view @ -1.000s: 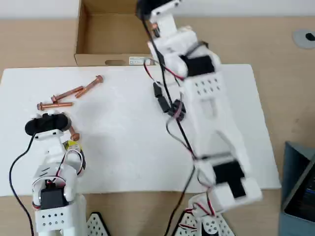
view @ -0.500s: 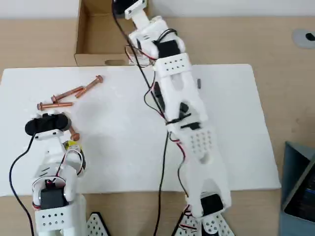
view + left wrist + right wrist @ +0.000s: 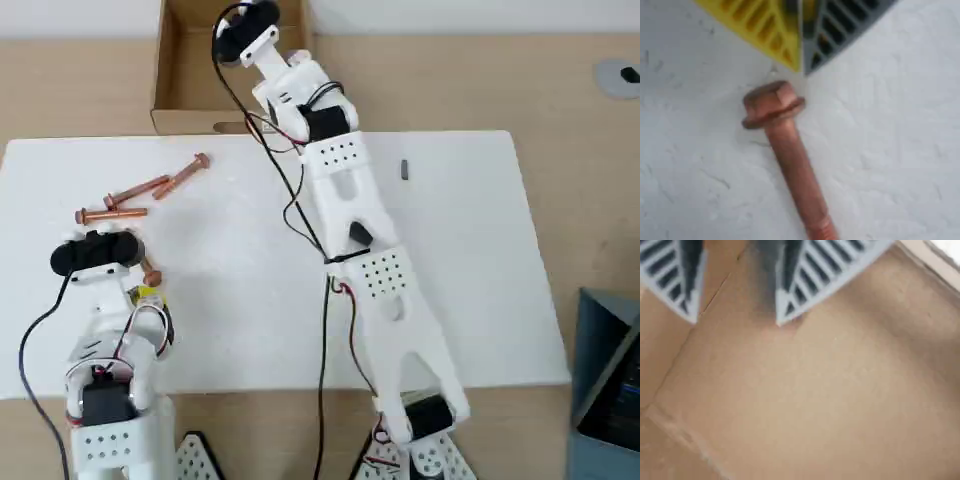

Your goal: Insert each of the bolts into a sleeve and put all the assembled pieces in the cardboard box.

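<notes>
Copper-coloured hex-head metal bolts are lying loose on the white mat that is covering your light wooden table. Three of them are sitting close together near the mat's far left corner. A fourth copper bolt is lying flat on the mat right at the tip of your left arm, which is sitting folded at the near left edge.

In the left wrist view, your left arm's jaws, one yellow and one dark grey, are pressing together with nothing between them. Their tip is hovering right by the bolt's flanged head, and you cannot tell from this view whether it is touching the head.

One small dark cylindrical sleeve is lying alone on the far right part of the mat, well apart from every bolt.

Your right arm is stretching diagonally across the mat. Your right arm's jaws are hanging over the open brown cardboard box, which is sitting on the table just beyond the mat's far edge. Those jaws are spread apart and gripping nothing, with the box's brown floor showing beneath them. A dark grey container is standing at the near right of the table.
</notes>
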`<move>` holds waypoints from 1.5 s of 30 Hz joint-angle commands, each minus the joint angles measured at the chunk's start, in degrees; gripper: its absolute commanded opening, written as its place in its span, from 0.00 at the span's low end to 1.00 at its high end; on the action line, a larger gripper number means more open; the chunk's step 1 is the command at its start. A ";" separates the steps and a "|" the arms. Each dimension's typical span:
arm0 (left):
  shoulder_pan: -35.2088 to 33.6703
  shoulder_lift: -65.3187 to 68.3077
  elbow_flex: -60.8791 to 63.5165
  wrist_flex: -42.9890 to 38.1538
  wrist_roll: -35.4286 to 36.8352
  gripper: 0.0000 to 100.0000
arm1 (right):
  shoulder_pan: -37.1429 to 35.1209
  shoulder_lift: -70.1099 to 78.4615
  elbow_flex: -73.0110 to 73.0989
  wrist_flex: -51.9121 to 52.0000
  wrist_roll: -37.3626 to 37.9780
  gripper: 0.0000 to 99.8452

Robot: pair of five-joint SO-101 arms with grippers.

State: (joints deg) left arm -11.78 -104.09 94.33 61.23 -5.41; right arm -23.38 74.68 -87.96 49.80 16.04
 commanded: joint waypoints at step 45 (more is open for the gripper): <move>-0.26 -0.40 -0.26 0.09 -0.26 0.00 | 5.23 -53.76 38.64 52.66 0.35 0.13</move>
State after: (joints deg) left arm -11.78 -104.09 94.33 61.23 -5.41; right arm -18.81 28.62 -59.91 101.23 16.04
